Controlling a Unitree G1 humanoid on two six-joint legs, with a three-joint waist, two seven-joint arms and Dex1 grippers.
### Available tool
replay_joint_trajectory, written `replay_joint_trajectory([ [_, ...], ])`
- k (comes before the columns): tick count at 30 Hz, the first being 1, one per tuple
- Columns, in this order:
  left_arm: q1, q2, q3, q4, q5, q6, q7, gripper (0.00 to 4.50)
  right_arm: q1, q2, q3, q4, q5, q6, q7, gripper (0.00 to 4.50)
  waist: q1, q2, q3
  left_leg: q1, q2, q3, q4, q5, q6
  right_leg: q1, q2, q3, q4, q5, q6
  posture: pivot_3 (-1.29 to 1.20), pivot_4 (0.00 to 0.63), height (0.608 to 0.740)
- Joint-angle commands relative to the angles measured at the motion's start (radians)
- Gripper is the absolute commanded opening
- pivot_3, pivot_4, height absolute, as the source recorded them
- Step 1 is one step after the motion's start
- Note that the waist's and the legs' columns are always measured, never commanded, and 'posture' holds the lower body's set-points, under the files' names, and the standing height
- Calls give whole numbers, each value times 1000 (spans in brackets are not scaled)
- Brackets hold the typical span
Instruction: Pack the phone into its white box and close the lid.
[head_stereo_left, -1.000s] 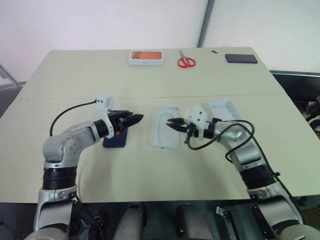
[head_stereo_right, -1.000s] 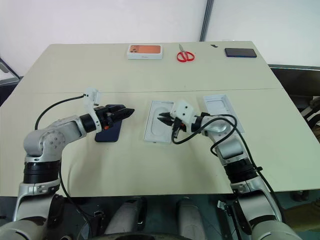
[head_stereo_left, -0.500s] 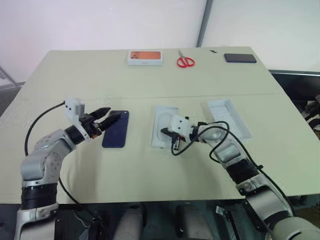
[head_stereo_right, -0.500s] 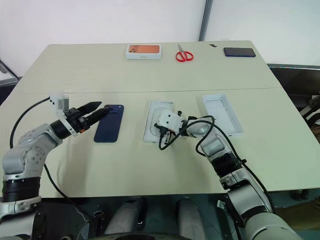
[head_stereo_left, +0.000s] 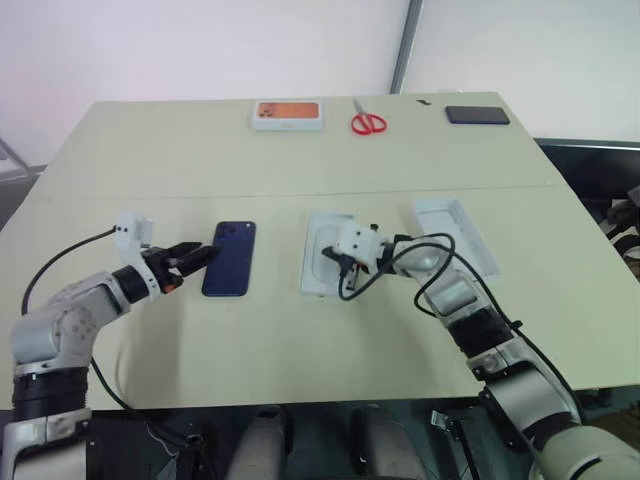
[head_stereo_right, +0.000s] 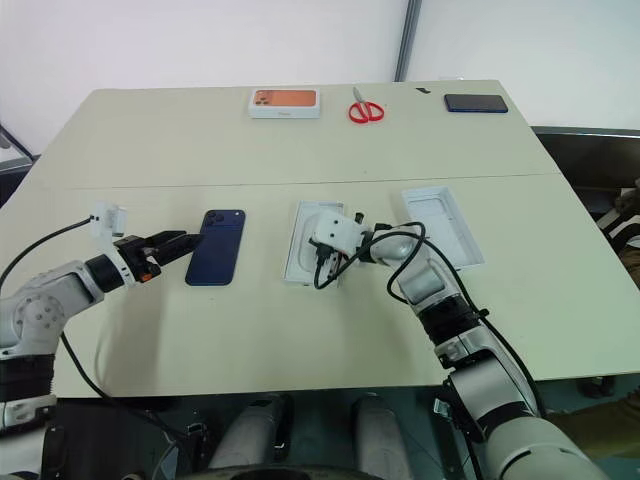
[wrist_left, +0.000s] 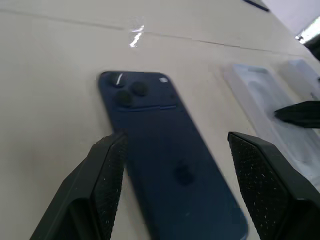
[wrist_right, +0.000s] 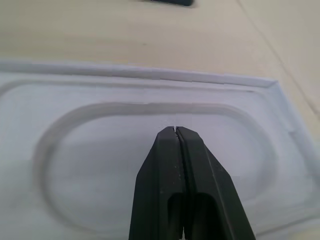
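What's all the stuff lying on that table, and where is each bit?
table: one, pale beige, carrying everything.
phone: one, dark navy, lying back up, left of centre.
flat insert with an oval recess: one, white, centre.
shallow tray: one, white, right of the insert.
box with orange picture: one, white, far edge.
scissors: one pair, red handles, far edge, right of that box.
dark slab: one, black, far right corner.
left gripper: black fingers open, beside the phone's near left edge.
right gripper: black fingers shut, over the insert's recess.
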Motion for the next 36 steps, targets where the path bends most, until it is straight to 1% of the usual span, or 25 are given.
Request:
replay_joint_trajectory([
  [1,-45,51,33,84,9,25,-3,3402,-63,43,-24,-96,41,28,-3,35,-3,0,0,0,0,0,0,0,0,0,0,0,0,0,0,0,150,740],
  [4,-63,70,12,144,20,48,-28,3402,-91,95,13,-114,22,72,-18,35,-6,0,0,0,0,0,-1,0,0,-1,0,0,1,0,0,0,150,740],
  [7,-113,55,27,223,0,93,-24,3402,-136,148,69,-78,-7,178,-7,35,-10,0,0,0,0,-1,-1,0,0,-1,0,0,1,0,0,0,150,740],
  [11,-126,38,-44,254,40,92,-62,3402,-188,201,162,32,-67,232,6,35,-13,0,0,0,0,-1,-1,1,-1,-2,0,0,2,0,0,0,150,740],
  [14,-119,33,-77,255,55,92,-89,3402,-208,234,185,61,-60,269,39,35,-14,0,0,0,-1,-1,-1,1,-1,-2,-1,0,2,0,0,0,150,740],
  [17,-116,27,-117,272,72,108,-127,3402,-229,271,229,136,-94,263,40,35,-16,0,-1,0,-1,-1,-1,1,-1,-2,-1,0,2,0,0,0,150,740],
  [23,-126,-10,-160,309,88,147,-165,3402,-245,322,229,203,-111,264,18,35,-15,1,-2,1,-1,-1,-2,1,-1,-1,-1,0,3,0,0,0,150,740],
  [30,-140,-87,-213,321,94,212,-195,3402,-247,326,218,232,-129,240,-6,35,-5,6,-8,1,-2,-1,-1,1,-1,0,-2,0,2,0,0,0,150,740],
  [34,-203,-118,-193,400,93,252,-197,3402,-252,320,215,244,-135,233,-7,35,7,8,-12,3,-3,-1,-1,1,-1,2,-2,0,2,0,0,0,150,740],
  [36,-230,-126,-202,436,109,246,-209,3402,-252,314,218,246,-143,226,-6,35,9,8,-12,5,-3,-1,-1,1,-1,5,-2,-1,2,0,0,0,150,740],
])
